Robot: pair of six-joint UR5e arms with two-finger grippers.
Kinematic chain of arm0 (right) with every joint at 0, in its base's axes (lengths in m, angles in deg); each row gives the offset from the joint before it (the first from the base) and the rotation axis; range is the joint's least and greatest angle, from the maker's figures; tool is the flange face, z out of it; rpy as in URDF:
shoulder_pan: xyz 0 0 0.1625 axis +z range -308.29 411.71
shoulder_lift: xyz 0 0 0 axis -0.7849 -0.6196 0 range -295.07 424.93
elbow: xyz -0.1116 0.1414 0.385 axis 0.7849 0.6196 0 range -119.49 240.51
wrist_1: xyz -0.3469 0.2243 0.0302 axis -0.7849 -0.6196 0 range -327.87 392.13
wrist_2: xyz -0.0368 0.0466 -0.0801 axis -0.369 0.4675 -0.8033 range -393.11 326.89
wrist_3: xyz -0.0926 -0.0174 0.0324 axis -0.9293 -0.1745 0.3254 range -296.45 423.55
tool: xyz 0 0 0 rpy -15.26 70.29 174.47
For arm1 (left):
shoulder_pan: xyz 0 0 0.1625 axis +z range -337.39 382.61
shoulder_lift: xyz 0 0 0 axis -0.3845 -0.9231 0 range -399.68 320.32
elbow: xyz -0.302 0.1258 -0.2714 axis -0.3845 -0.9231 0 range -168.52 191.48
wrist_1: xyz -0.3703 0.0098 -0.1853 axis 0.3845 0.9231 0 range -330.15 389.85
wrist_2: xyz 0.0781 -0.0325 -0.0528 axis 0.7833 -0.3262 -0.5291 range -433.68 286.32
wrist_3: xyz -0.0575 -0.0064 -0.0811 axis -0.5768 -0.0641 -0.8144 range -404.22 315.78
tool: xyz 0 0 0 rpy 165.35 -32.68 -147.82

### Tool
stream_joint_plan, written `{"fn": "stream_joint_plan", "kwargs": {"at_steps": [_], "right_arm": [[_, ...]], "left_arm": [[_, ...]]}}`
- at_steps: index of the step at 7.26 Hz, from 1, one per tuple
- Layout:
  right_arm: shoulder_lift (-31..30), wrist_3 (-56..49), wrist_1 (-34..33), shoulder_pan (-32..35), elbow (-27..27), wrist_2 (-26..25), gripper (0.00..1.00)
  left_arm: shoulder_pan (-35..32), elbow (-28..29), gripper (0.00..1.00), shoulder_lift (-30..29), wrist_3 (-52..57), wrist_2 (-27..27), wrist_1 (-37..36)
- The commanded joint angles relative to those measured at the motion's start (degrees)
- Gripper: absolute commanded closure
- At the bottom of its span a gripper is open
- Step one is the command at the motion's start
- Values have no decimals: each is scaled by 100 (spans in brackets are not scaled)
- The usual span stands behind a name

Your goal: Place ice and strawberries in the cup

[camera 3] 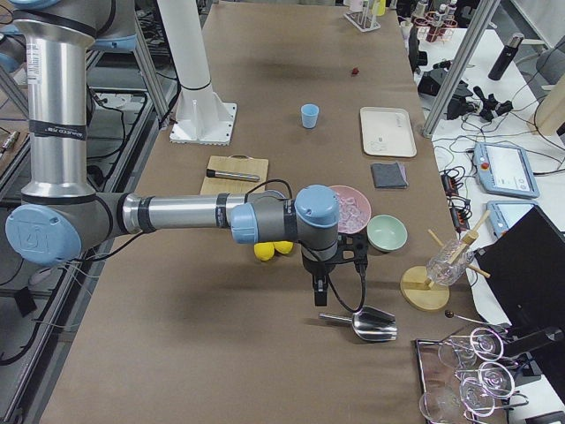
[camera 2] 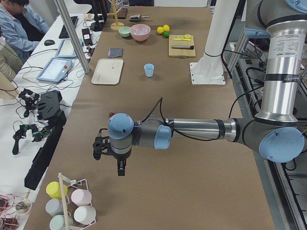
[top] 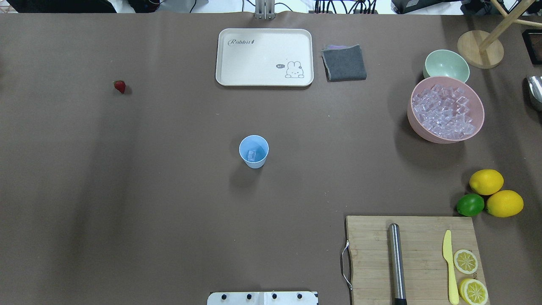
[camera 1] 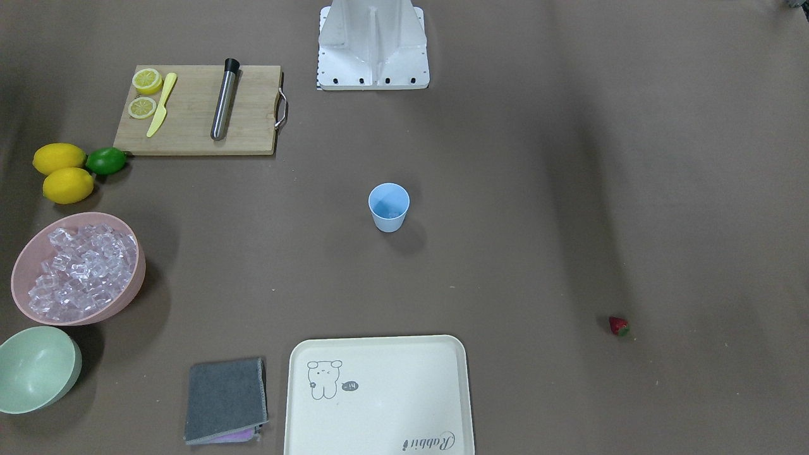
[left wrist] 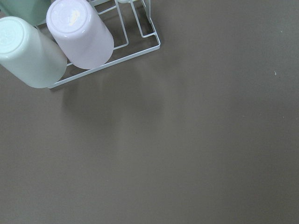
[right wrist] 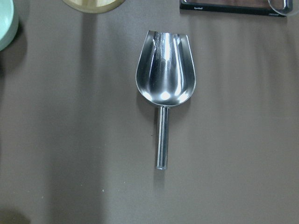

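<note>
Brown-covered table (top: 127, 190) is seen from 6 views. Left arm (camera 2: 192, 128) is stretched out low over bare table, left gripper (camera 2: 120, 167) pointed down; jaw state cannot be told. Right arm (camera 3: 177, 212) is stretched out likewise, right gripper (camera 3: 320, 294) hung just above steel scoop (right wrist: 166, 79); jaw state cannot be told. Printed label on the left arm tube is too small to read.

Clock directions are taken from the cup in the overhead view. Wooden cutting board (top: 423, 237) is at 4 o'clock, with steel rod (top: 396, 262), yellow knife (top: 449, 262) and 2 lemon halves (top: 465, 261) on it. Cream tray (top: 254, 59) is at 12 o'clock, marked "Rabbit", with a bunny drawing; its speech bubble is unreadable. Pink bowl (top: 417, 129) is at 2 o'clock, heaped with ice (top: 444, 112). Green bowl (top: 446, 63) is touching it behind. Grey cloth (top: 344, 62) is just beside the tray. 2 lemons (top: 486, 181) and 1 lime (top: 470, 204) are at 3 o'clock.

Cup (top: 254, 142) is upright mid-table, 1 ice cube (top: 252, 155) inside. Strawberry (top: 120, 86) is at 10 o'clock, well apart, on bare table.
</note>
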Motion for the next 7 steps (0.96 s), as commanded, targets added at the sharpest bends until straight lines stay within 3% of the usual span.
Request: {"fn": "stream_joint_plan", "kwargs": {"at_steps": [1, 4, 7], "right_arm": [[342, 1199, 25, -572, -124, -6, 0], [904, 3072, 26, -1828, -642, -5, 0], [1222, 3832, 52, -2805, -652, -460, 0]], "left_arm": [[0, -27, 3, 0, -3, 0, -7], [0, -36, 3, 0, -21, 0, -7], [9, -27, 3, -9, -12, 0, 2]]}}
